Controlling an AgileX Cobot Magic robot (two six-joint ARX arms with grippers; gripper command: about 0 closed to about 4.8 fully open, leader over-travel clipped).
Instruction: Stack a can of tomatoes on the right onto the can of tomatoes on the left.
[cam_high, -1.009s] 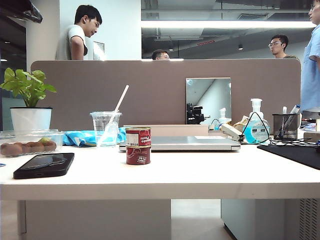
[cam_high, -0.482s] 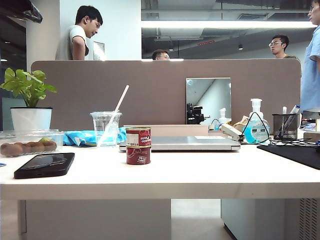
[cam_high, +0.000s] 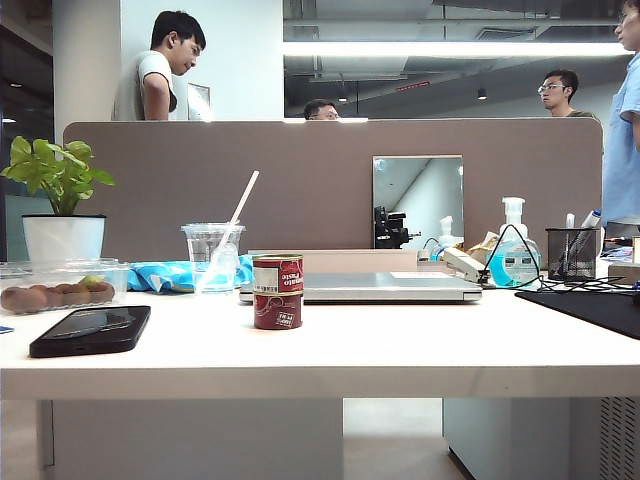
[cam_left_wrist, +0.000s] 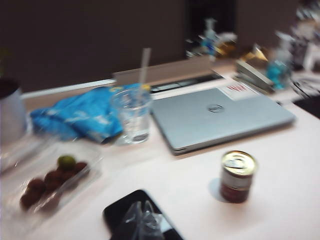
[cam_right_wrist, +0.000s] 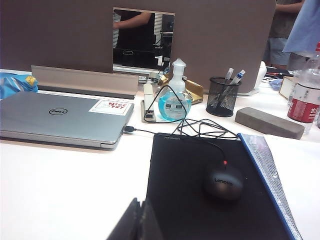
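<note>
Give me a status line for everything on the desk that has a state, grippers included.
tomato cans: stacked, upright, nothing touching them
laptop: lid shut, cable plugged in
phone: flat, screen dark
plastic cup: upright, straw in it
mouse: on black pad, red collar on its cable
left gripper: over the phone, fingers shut
right gripper: fingers shut, empty, above desk near mouse pad

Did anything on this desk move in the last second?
A dark shape, probably part of the left arm, has left the top left corner of the exterior view. The stack of two tomato cans, the phone and the cup stayed put. The left gripper hangs near the phone; the right gripper sits shut above the black mat.
</note>
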